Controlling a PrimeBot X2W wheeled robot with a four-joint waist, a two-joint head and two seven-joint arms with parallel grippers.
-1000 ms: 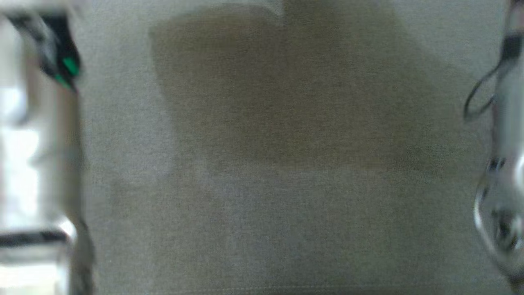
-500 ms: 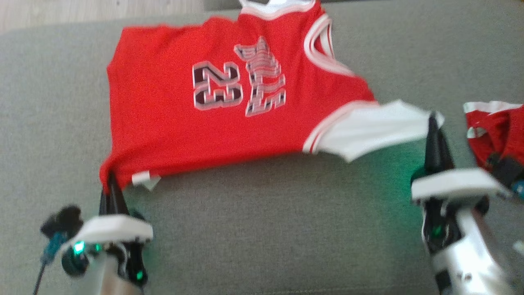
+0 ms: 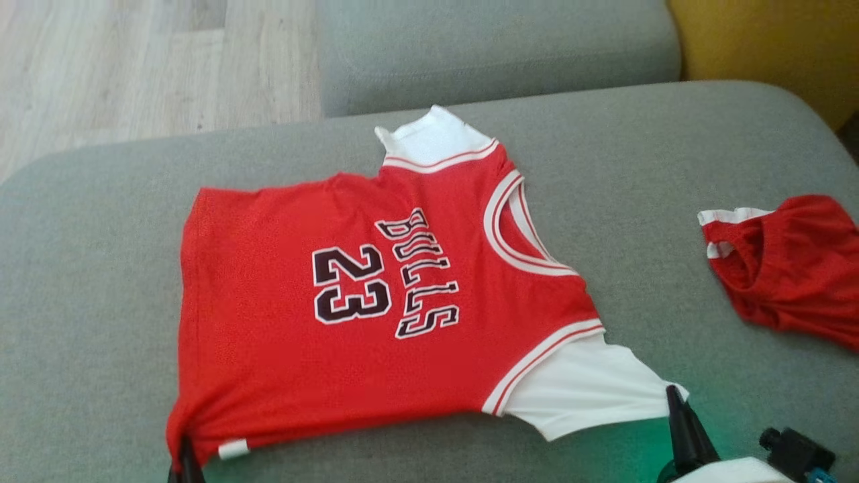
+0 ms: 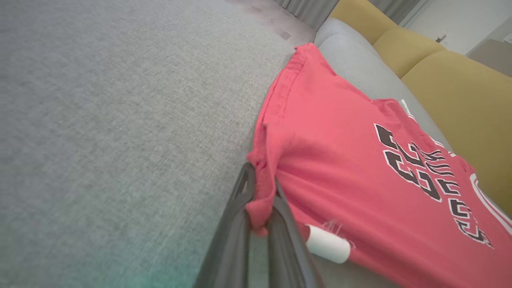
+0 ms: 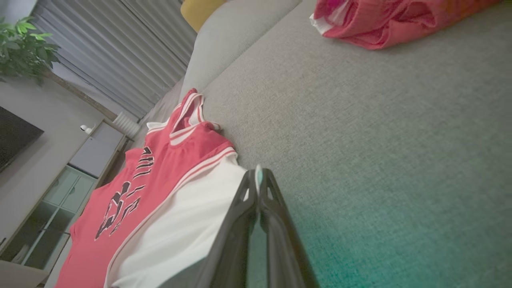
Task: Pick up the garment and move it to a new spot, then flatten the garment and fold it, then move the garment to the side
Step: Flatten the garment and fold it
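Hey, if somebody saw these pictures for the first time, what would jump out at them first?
The red jersey marked BULLS 23, spread across the middle of the grey sofa cushion, grabs the eye first. Next, the left fingers pinch its bunched hem corner, while the right fingers are shut on the corner of its white sleeve. A second red garment lies crumpled apart at the right.

Head looks down, wrist views low, sharing jersey (image 3: 335, 302)
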